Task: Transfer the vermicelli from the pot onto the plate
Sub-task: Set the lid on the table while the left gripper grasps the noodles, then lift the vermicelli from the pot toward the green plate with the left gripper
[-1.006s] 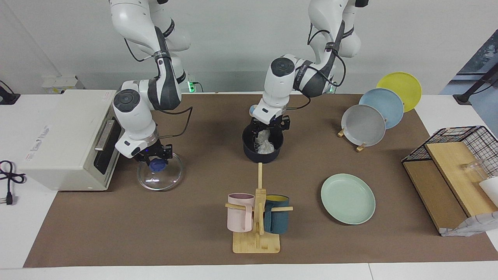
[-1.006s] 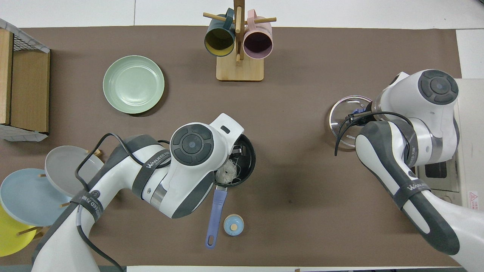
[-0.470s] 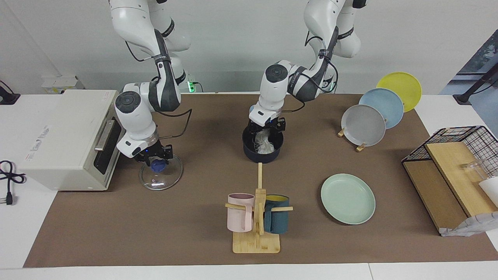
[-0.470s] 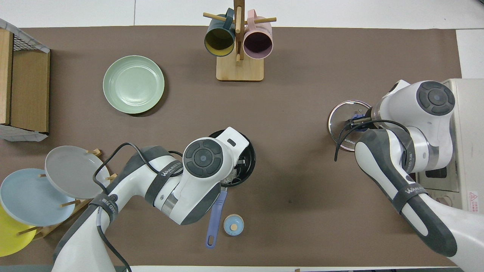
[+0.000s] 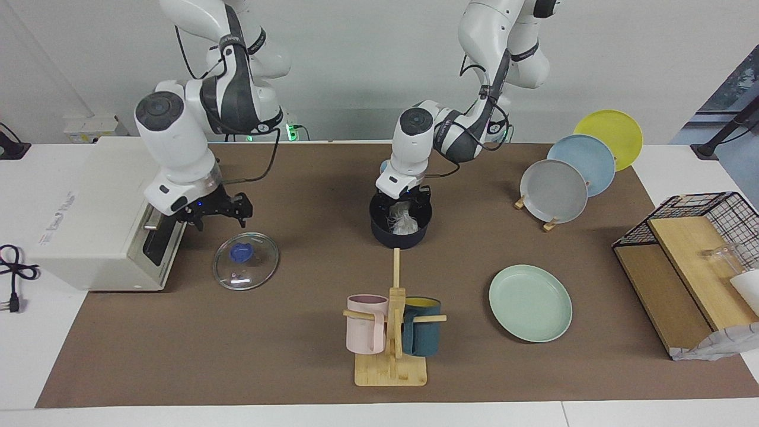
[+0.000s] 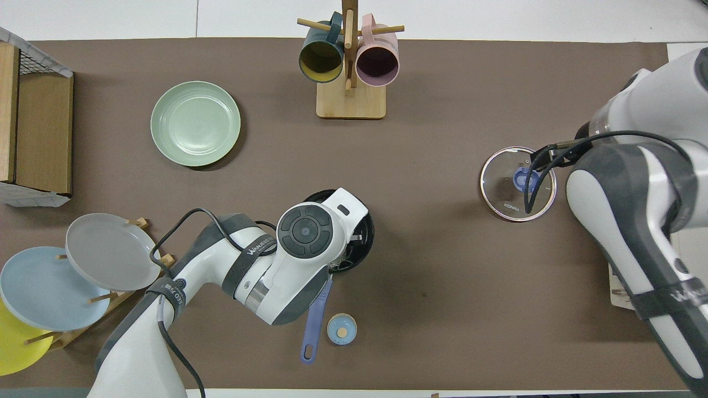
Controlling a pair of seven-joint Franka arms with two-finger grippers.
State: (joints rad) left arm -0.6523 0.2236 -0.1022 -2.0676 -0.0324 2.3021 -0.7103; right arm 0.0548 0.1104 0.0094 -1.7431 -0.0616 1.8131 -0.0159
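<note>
The dark navy pot [image 5: 400, 236] stands mid-table with the whitish vermicelli [image 5: 405, 220] heaped in it. Its blue handle [image 6: 315, 312] points toward the robots. My left gripper [image 5: 405, 209] is down inside the pot's mouth, fingers open on either side of the vermicelli. In the overhead view my left wrist covers most of the pot [image 6: 365, 234]. The mint-green plate [image 5: 531, 295] lies bare, farther from the robots than the pot, toward the left arm's end; it also shows in the overhead view [image 6: 195, 123]. My right gripper [image 5: 219, 212] is open and empty, raised above the table.
A glass lid [image 5: 245, 261] with a blue knob lies flat beside a white oven [image 5: 89, 207]. A mug stand [image 5: 391, 332] holds a pink and a teal mug. A small blue cap [image 6: 341, 329] lies by the pot handle. A plate rack [image 5: 569, 178] and wire shelf [image 5: 688, 249] stand at the left arm's end.
My right gripper let go of the lid's knob, opened and rose toward the oven; the lid stays flat. My left gripper sank lower into the pot around the vermicelli.
</note>
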